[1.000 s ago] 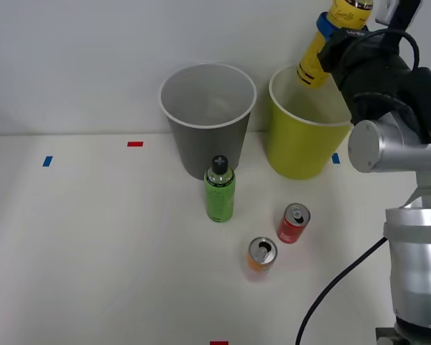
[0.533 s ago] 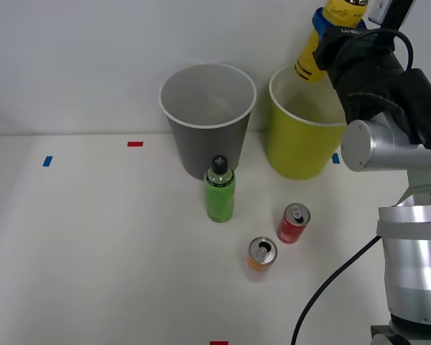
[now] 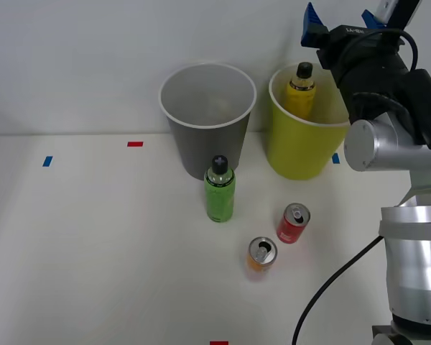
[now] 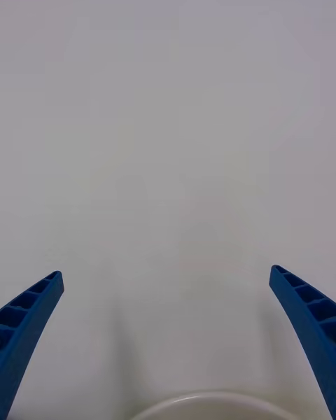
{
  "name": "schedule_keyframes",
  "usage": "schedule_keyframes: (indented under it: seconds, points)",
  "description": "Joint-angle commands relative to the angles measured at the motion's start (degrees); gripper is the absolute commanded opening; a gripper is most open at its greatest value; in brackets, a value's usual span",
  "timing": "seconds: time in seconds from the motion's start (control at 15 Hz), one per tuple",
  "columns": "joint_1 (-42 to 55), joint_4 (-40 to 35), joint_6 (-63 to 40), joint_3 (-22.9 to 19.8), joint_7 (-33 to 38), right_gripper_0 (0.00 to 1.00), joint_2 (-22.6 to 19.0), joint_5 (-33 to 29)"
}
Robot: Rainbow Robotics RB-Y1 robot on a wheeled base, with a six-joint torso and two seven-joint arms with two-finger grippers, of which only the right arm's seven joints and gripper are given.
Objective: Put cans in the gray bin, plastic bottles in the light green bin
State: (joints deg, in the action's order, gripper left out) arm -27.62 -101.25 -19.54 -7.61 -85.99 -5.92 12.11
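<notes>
Your right gripper [image 3: 341,18] has its blue ribbed fingers [image 4: 28,315] spread wide apart with nothing between them, hanging above the light green bin [image 3: 302,154], whose white rim just shows in the wrist view under the fingers. Half a second ago those fingers were clamped on the yellow bottle [image 3: 300,90], tilted over the bin's mouth; now they have let go, and the bottle sits inside the bin with its black cap showing above the rim, so one plastic bottle looks done. To finish this step cleanly, lift straight up and back before you swing away, so the arm does not clip the rim and tip the bin. Further out, the gray bin [image 3: 207,126] stands just beside the green one, unchanged. The green bottle [image 3: 220,190] stands upright on the table [image 3: 93,251] in front of the gray bin, and the red can [image 3: 294,223] and orange can [image 3: 261,254] stand near each other where they stood before. Take the green bottle next, I would judge.
</notes>
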Motion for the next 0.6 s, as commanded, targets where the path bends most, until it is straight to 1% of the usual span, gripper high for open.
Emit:
schedule_keyframes:
  seconds: [0.07, 0.4, 0.6]
  points:
    - [0.9, 0.0, 1.34, 0.41, 0.12, 1.0, -0.41, 0.72]
    - [1.08, -0.26, 1.43, 0.58, -0.5, 1.0, -0.58, 3.27]
    - [3.45, -2.72, 1.43, 1.72, -0.5, 1.0, -1.81, 5.64]
